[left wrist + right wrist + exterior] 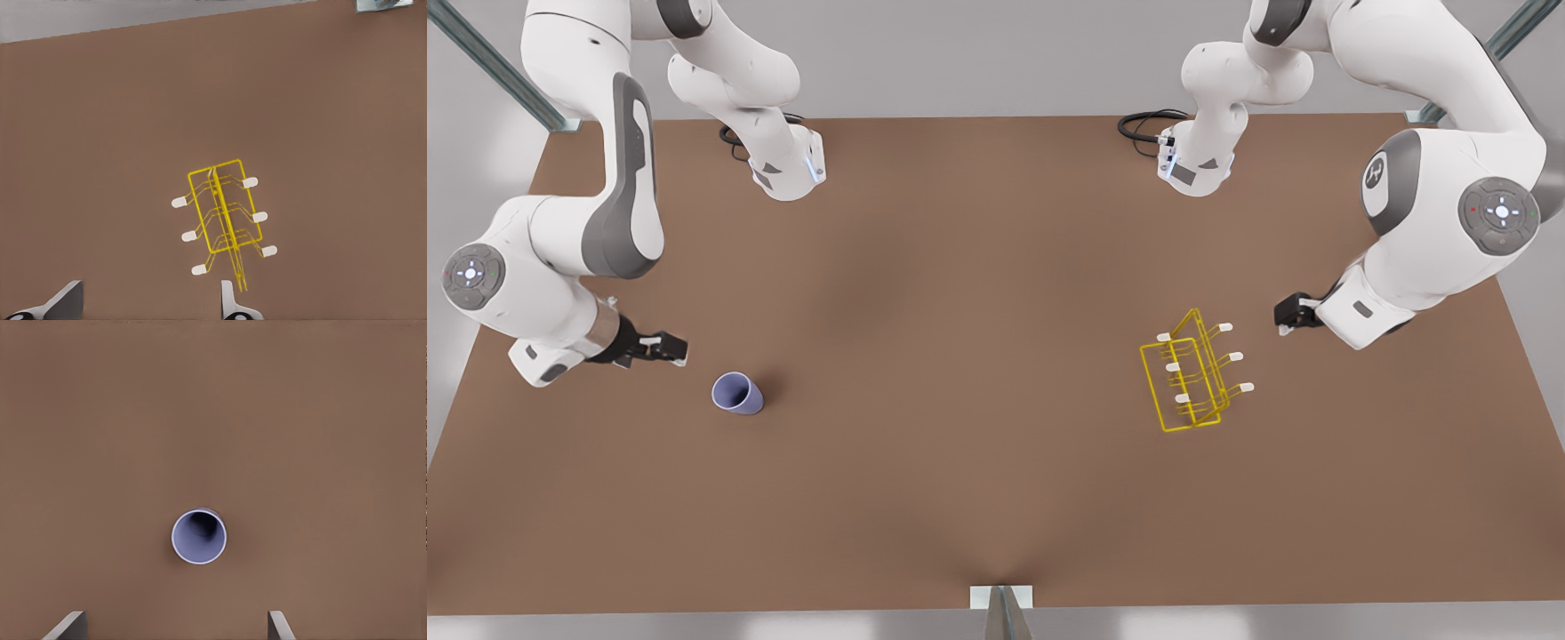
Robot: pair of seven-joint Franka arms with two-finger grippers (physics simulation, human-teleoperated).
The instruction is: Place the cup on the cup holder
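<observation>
**Cup and rack standing apart on the brown table**

The table (978,373) is showing a flat, matte brown surface. The rack (1193,373) is standing on it toward the front view's right: thin bright yellow wire, a rectangular frame, six slanted prongs with white caps. The cup (737,393), a smooth lavender-blue tapered tumbler with a round open mouth, is standing upright toward the front view's left, well apart from the rack.

The left gripper (1288,313) is hovering near the rack, its grey fingers (63,301) spreading wide. The right gripper (667,347) is hovering just beside the cup, its fingers (67,625) also spreading wide and holding nothing.
</observation>
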